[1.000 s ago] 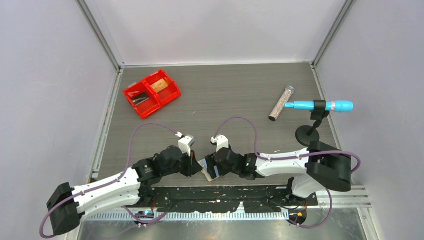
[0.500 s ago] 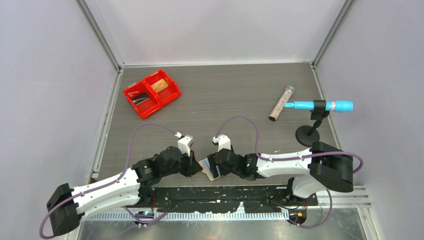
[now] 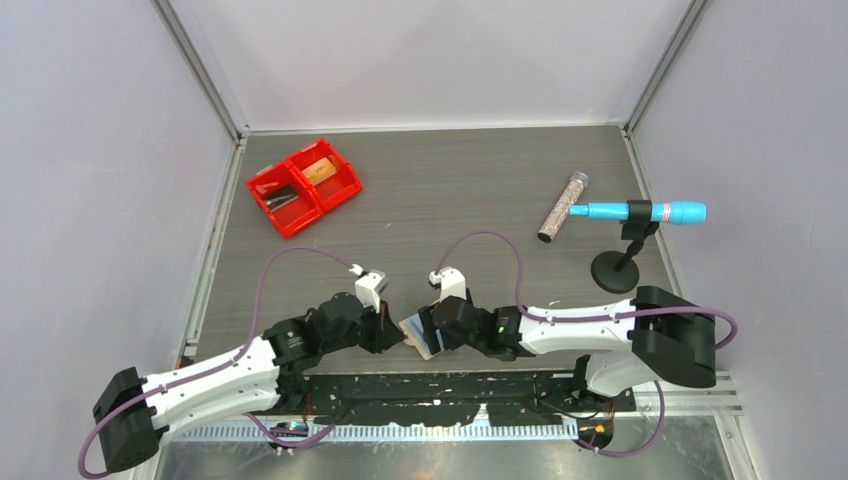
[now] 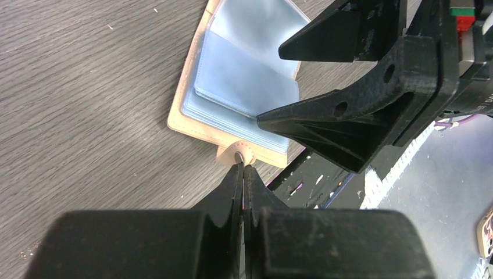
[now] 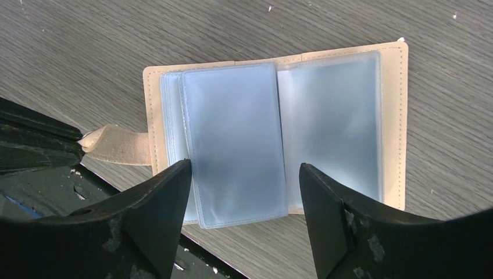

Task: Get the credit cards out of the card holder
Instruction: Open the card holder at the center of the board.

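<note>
The card holder [image 3: 418, 336] lies spread open on the table by its near edge, tan with cloudy blue-grey sleeves [image 5: 232, 139]. My left gripper [image 4: 243, 167] is shut on its snap tab [image 4: 237, 156], low over the table [image 3: 395, 335]. My right gripper [image 5: 245, 165] is open, its fingers straddling the middle stack of sleeves from the near side [image 3: 432, 335]. The right wrist view shows the tan cover [image 5: 397, 116] flat on the wood. The credit cards are hidden; I cannot make any out through the sleeves.
A red two-compartment bin [image 3: 303, 185] at the back left holds a dark item and a tan one. A glitter tube [image 3: 563, 207] and a blue pen on a black stand [image 3: 640, 212] are at the right. A black rail [image 3: 440, 385] runs along the table's near edge.
The right arm has shifted slightly and its jaws have narrowed a little around the sleeves. The left gripper has kept its hold on the tab.
</note>
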